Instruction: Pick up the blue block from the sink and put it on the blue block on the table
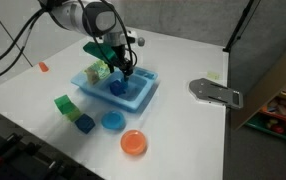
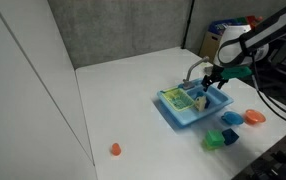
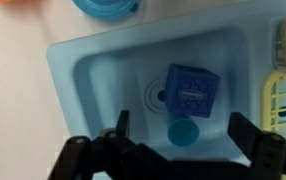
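Note:
A dark blue block (image 3: 189, 90) lies in the basin of the light blue toy sink (image 3: 93, 70), next to the drain, with a small teal cup (image 3: 182, 131) just beside it. My gripper (image 3: 183, 140) is open and hovers above the basin, its two fingers straddling the cup and the near side of the block, touching neither. In both exterior views the gripper (image 1: 123, 72) (image 2: 215, 80) hangs over the sink (image 1: 143, 97) (image 2: 175, 112). A second blue block (image 1: 84, 123) (image 2: 230, 135) stands on the table next to a green block (image 1: 65, 104) (image 2: 215, 141).
A blue bowl (image 1: 113, 121) and an orange bowl (image 1: 133, 143) sit on the table in front of the sink. A yellow-green dish rack (image 3: 283, 100) fills the sink's side part. A grey object (image 1: 215, 92) lies at the table's edge; a small orange piece (image 1: 43, 66) lies far off.

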{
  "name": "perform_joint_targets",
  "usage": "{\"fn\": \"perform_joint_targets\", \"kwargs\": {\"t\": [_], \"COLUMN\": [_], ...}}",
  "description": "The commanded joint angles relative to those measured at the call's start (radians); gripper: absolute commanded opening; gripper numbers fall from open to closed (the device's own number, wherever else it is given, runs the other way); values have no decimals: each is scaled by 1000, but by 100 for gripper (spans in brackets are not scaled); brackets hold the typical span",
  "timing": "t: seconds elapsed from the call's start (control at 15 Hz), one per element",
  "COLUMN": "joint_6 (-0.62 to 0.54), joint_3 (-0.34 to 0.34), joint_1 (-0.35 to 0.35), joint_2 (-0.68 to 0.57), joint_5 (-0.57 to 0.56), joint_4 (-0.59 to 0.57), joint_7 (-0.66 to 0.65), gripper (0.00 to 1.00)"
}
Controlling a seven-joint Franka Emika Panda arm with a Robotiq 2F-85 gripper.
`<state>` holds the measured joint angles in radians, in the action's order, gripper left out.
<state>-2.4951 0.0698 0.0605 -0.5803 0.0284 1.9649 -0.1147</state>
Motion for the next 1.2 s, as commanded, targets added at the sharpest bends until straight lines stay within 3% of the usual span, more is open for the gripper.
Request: {"fn": "perform_joint_targets", "kwargs": {"t": [0.0, 1.13], "joint_6": [1, 22], "joint_3": [-36, -69], "joint_1": [35, 60], "joint_2": [-43, -157], "joint_5": [40, 133], "joint_4": [-51, -142], "joint_7": [71, 76], "gripper": [100, 100]}}
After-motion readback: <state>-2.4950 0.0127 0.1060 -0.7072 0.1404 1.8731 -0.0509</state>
